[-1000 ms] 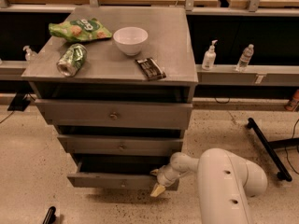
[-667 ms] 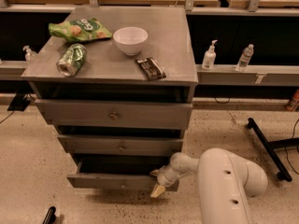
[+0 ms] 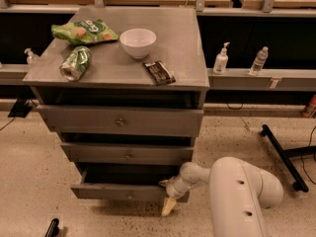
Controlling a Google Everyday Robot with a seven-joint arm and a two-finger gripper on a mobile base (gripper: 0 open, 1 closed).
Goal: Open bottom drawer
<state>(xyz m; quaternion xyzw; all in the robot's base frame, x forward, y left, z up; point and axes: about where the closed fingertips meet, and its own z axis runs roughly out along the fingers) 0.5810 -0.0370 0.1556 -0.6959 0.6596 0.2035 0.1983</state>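
the white arm (image 3: 242, 196) entered from the lower right of the view, its thick link upright. at a rounded joint it bent into a slimmer forearm (image 3: 195, 174) that reached left and slightly down. the end effector (image 3: 167, 196) sat at the right end of the bottom drawer (image 3: 113, 191), against its front and angled down toward the floor. it was apart. the bottom drawer, lowest of three in the grey cabinet (image 3: 182, 48), stood pulled partway out, its dark interior showing above the front. the middle drawer (image 3: 128, 154) and top drawer (image 3: 118, 122) sat above it.
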